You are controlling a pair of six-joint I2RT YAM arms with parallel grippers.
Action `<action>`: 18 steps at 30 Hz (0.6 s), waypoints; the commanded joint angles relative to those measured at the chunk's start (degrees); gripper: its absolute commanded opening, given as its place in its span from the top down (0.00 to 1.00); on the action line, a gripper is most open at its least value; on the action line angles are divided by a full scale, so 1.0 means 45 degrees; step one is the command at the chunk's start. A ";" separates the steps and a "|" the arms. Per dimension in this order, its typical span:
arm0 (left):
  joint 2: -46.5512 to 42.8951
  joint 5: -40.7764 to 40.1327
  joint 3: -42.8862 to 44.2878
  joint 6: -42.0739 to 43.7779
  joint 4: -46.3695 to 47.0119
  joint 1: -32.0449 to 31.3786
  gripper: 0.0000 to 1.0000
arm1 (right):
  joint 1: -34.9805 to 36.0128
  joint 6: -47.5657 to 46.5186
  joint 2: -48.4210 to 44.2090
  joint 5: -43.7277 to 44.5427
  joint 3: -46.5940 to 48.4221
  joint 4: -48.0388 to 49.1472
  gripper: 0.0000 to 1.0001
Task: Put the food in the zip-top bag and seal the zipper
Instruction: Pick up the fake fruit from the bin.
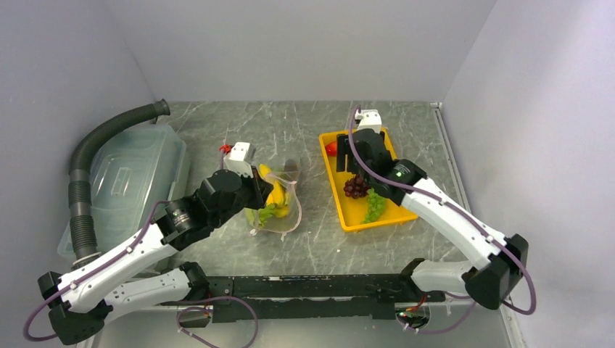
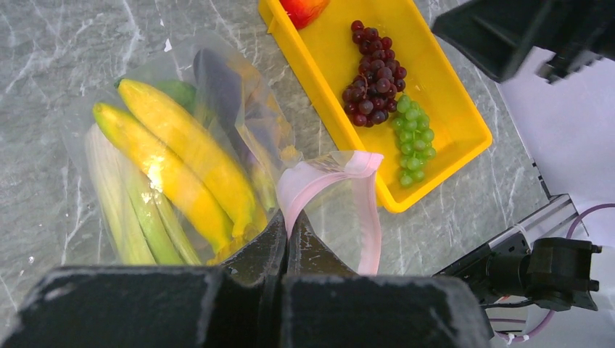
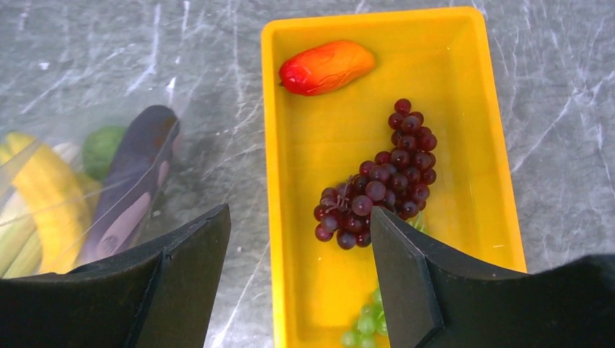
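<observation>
The clear zip-top bag (image 2: 87,174) lies on the table and holds yellow bananas (image 2: 181,156), a pale green leek (image 2: 127,210), a purple eggplant (image 2: 217,87) and a green round fruit (image 3: 101,148). My left gripper (image 2: 288,217) is shut on the bag's pink zipper strip (image 2: 319,177) and holds the mouth open toward the table's near edge. My right gripper (image 3: 301,217) is open and empty above the yellow tray (image 3: 464,58). The tray holds dark grapes (image 3: 384,177), green grapes (image 2: 413,138) and a red-orange fruit (image 3: 326,67). The top view shows the bag (image 1: 279,199) left of the tray (image 1: 330,163).
A large translucent lidded bin (image 1: 130,177) sits at the left with a grey corrugated hose (image 1: 83,196) beside it. Grey walls close the back and sides. A black rail (image 1: 304,286) runs along the table's near edge.
</observation>
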 commanded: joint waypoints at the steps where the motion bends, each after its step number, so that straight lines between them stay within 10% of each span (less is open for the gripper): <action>1: -0.0086 -0.0181 0.0666 0.0276 0.0462 -0.0003 1.00 | -0.0987 0.0370 0.0823 -0.1008 0.0624 0.1043 0.26; 18: 0.0382 0.0133 0.0703 0.0482 0.0808 -0.0003 1.00 | -0.3822 0.4330 0.5264 -0.3156 0.1620 0.2891 0.23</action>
